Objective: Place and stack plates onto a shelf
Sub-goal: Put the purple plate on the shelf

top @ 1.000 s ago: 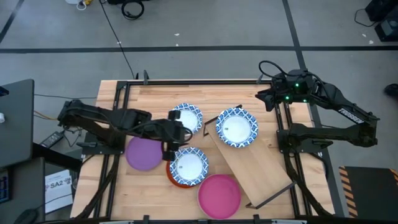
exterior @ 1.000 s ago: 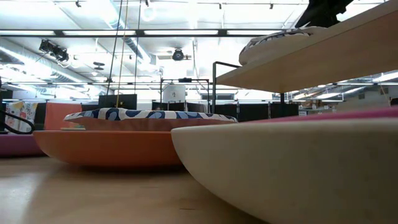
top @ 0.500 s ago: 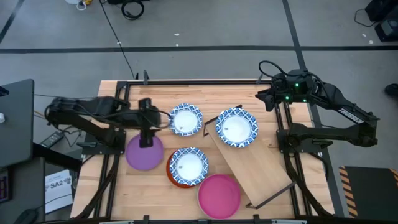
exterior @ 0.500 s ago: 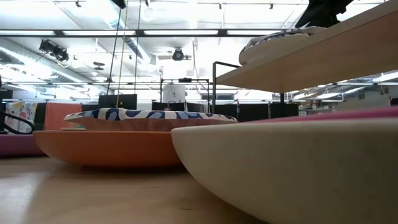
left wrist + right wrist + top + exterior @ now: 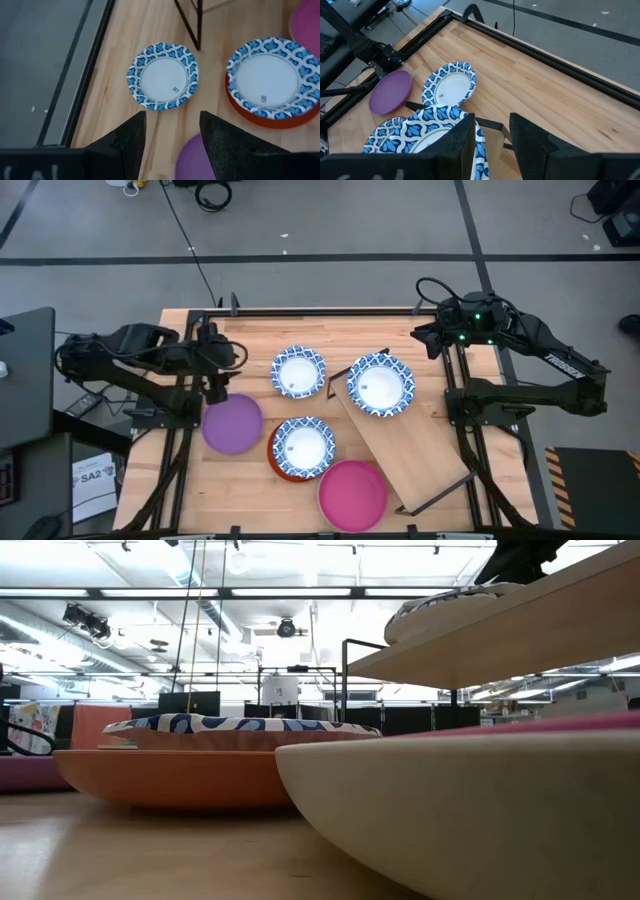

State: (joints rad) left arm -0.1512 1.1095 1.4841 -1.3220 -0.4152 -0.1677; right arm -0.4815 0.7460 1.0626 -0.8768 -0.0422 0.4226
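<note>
Three blue-and-white plates show. One (image 5: pixel 299 372) lies on the tabletop. One (image 5: pixel 380 384) sits on the far end of the shelf (image 5: pixel 410 445), which stands askew at the right. One (image 5: pixel 303 446) rests in the orange-red plate (image 5: pixel 277 467). The purple plate (image 5: pixel 232 424) and the pink plate (image 5: pixel 352 494) lie on the table. My left gripper (image 5: pixel 213 383) hangs open above the purple plate's far rim, touching nothing. My right gripper (image 5: pixel 426 340) waits open beyond the shelf's far end, with nothing between its fingers (image 5: pixel 460 137).
Black frame rails (image 5: pixel 190 340) run along the table's left, far and right sides. In the low view the pink plate (image 5: pixel 470 810) fills the near right, and the shelf (image 5: pixel 500 630) reaches across above it. Bare wood lies along the far edge (image 5: pixel 330 328).
My left gripper has drawn back from above the blue plate on the orange-red plate, toward the table's left edge and a little toward the far edge. It has risen slightly and its fingers stay apart. No plate has moved.
</note>
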